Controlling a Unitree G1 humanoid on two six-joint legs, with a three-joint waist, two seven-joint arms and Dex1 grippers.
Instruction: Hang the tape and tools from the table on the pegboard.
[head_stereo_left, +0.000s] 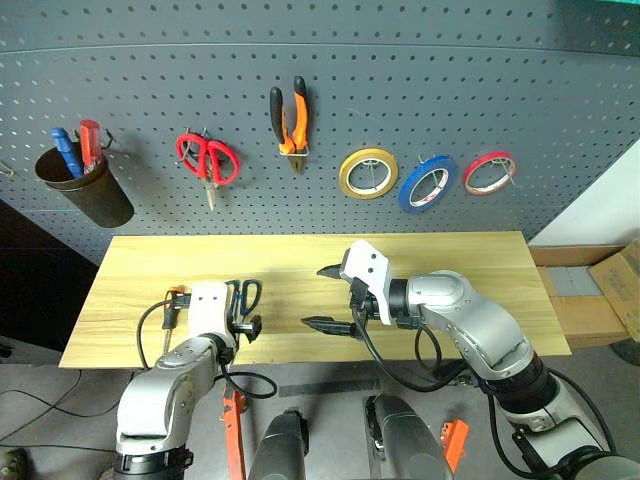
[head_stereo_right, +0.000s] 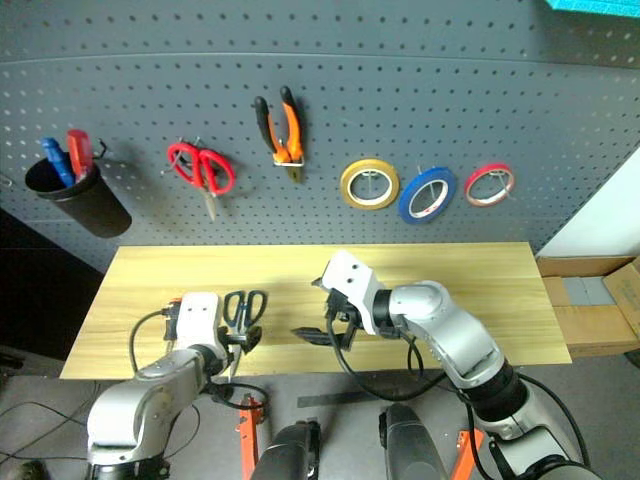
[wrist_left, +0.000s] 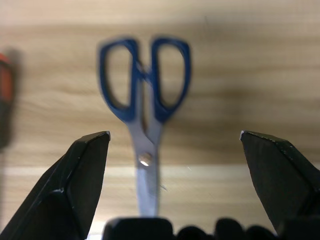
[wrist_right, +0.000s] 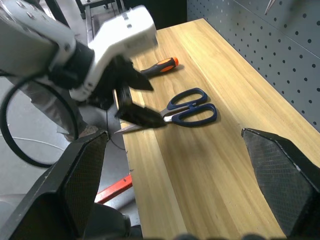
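Note:
The scissors (wrist_left: 145, 100) with dark blue handles lie flat on the table (head_stereo_left: 450, 260) near its left front. My left gripper (wrist_left: 173, 134) hangs open just above them, one finger on each side of the blades, and holds nothing. The screwdriver (wrist_right: 160, 66), with its orange-and-black handle, lies just left of that gripper. My right gripper (head_stereo_left: 315, 296) is open and empty over the table's middle, pointing left toward the left gripper (wrist_right: 150, 100). On the pegboard (head_stereo_left: 450, 90) hang the pliers (head_stereo_left: 290, 120) and the blue tape (head_stereo_left: 428, 184).
Red-handled scissors (head_stereo_left: 208, 160), a yellow tape roll (head_stereo_left: 368, 172) and a red tape roll (head_stereo_left: 489, 172) also hang on the pegboard. A dark cup (head_stereo_left: 85, 185) holding tools hangs at the far left. Cardboard boxes (head_stereo_left: 600, 290) stand past the table's right end.

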